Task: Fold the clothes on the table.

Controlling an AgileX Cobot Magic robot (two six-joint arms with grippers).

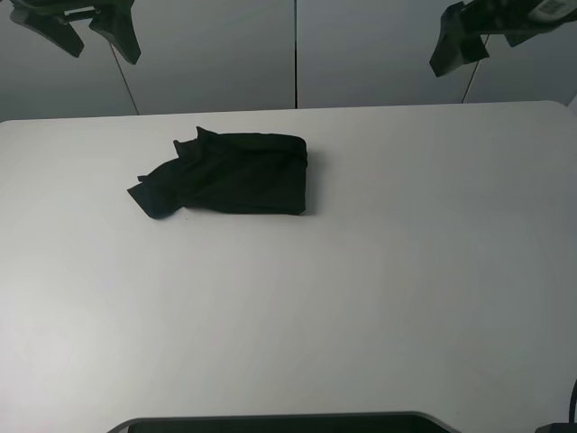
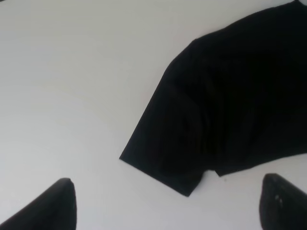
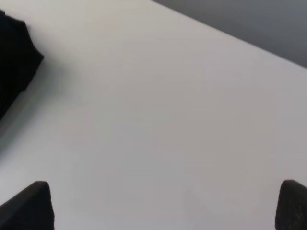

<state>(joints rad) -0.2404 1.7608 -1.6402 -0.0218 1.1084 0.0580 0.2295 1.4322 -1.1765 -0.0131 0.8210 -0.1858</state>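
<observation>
Both grippers hang high above the tabletop (image 1: 406, 271), holding and touching nothing. The left gripper (image 2: 165, 203) has its fingers spread wide apart, and so does the right gripper (image 3: 165, 206). 1 black shirt (image 1: 236, 173) lies folded into a compact bundle on the far left-of-centre part of the tabletop, 1 sleeve (image 2: 163, 143) sticking out toward the left side.

A big, plain white table with a smooth top and round corners (image 1: 388, 289) carries just one thing. A black cotton T-shirt (image 1: 236, 175) lies on it, folded into a small, lumpy bundle, left of the middle. One sleeve sticks out flat on the left side.
</observation>
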